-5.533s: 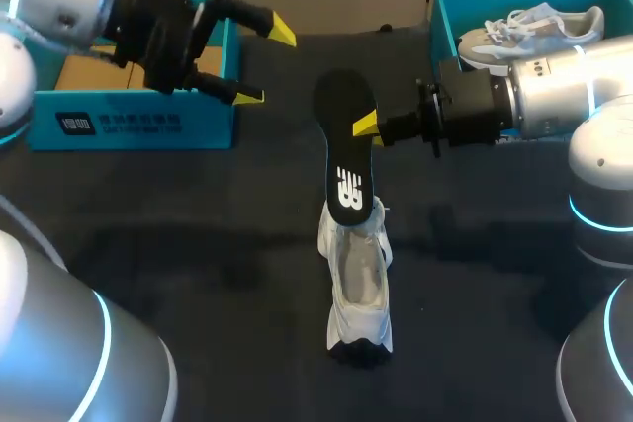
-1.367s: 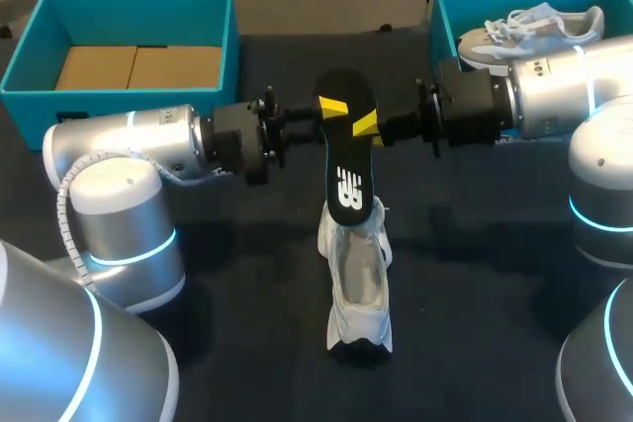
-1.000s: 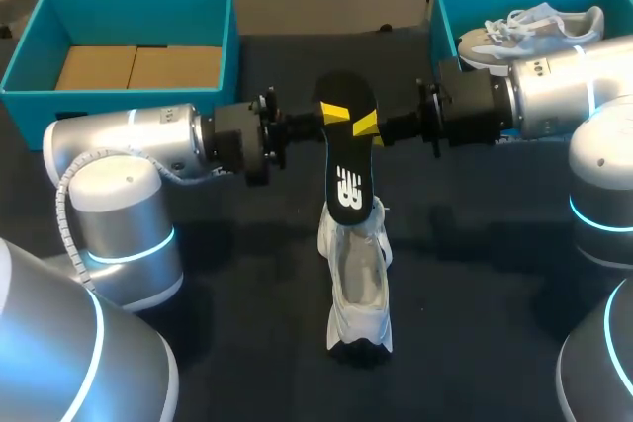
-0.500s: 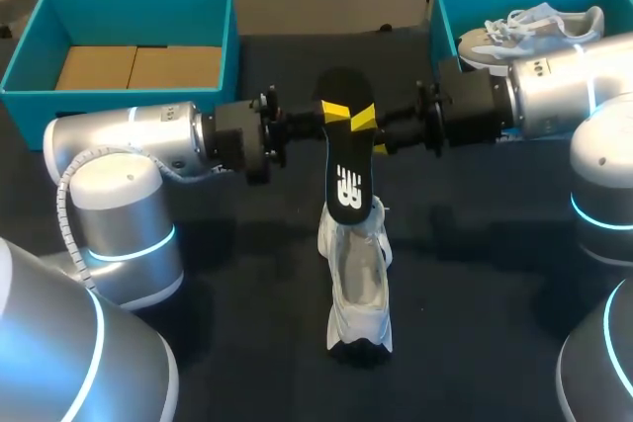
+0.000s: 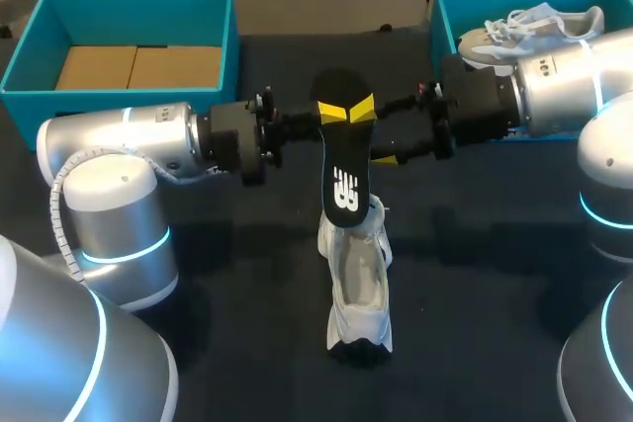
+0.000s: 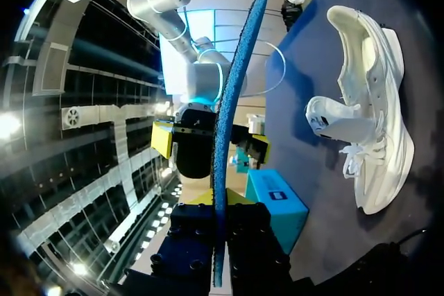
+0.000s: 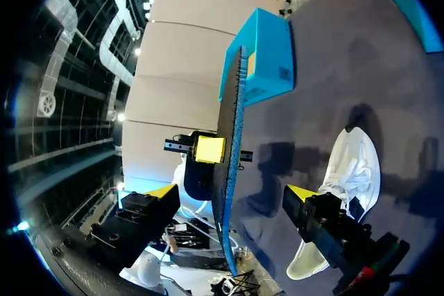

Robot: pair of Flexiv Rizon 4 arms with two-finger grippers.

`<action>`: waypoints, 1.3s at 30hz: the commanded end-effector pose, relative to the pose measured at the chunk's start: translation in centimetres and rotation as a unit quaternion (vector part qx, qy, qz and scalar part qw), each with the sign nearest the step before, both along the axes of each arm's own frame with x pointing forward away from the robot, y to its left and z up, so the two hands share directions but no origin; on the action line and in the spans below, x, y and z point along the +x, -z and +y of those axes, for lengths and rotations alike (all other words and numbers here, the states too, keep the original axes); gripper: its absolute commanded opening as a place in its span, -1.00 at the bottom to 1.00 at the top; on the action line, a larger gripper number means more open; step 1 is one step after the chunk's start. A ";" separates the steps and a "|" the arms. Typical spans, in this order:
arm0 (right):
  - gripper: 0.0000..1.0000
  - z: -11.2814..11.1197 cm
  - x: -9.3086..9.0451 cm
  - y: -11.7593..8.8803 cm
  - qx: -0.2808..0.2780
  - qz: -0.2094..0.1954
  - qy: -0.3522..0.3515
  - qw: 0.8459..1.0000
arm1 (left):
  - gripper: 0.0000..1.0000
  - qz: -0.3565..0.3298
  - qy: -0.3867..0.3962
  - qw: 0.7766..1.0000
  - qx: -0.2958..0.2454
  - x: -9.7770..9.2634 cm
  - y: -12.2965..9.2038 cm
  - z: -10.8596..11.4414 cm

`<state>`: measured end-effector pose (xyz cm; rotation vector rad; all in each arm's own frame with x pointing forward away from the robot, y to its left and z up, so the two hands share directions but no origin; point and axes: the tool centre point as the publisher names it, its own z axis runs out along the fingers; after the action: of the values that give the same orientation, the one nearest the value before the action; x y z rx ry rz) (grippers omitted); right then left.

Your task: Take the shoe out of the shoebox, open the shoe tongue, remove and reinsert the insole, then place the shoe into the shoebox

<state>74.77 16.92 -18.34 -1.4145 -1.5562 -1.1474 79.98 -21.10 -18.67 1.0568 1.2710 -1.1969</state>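
The insole [image 5: 340,160] is held clear of the dark table [image 5: 247,343], between the left shoebox [image 5: 226,37] and the right shoebox [image 5: 436,17]. The white shoe [image 5: 358,294] lies on the table just below it in the head view. There the insole's long axis is seen to run in line with the shoe's length, its near end overlapping the shoe's far end. Whether that end is touching the shoe, or is inside the opening, cannot be told, nor how steeply the insole is tilted. It is grasped toward its far end by the left gripper [image 5: 332,112], whose fingers are clamped on its two faces. In the left wrist view it is shown edge-on, pinched between them. The right gripper [image 5: 373,132] is set opposite, at much the same place along the insole, but its fingers are spread wide. In the right wrist view the insole's edge is seen standing in the gap, with neither yellow tip against it. The insole is thus judged to be carried by the left arm alone. Reinsertion is judged to call for a push along the long axis, toward and into the shoe. That push can be given only from the left unless the right fingers are closed on the insole. A sideways tip could let the near end miss the opening.
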 end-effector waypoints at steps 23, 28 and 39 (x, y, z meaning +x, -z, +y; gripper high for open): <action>1.00 -6.4 -2.4 0.8 -0.070 -0.145 -0.102 0.982 | -1.00 0.062 0.038 0.996 0.046 -6.6 -1.1 4.0; 1.00 -6.8 -2.5 0.9 -0.066 -0.143 -0.111 0.981 | -1.00 0.068 0.047 0.995 0.060 -8.1 -1.5 4.1; 1.00 -6.8 -2.5 0.9 -0.066 -0.143 -0.111 0.981 | -1.00 0.068 0.047 0.995 0.060 -8.1 -1.5 4.1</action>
<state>72.33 10.05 -19.17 -1.1532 -1.9692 -1.1684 72.01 -17.06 -17.29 1.1480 1.4255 -1.2980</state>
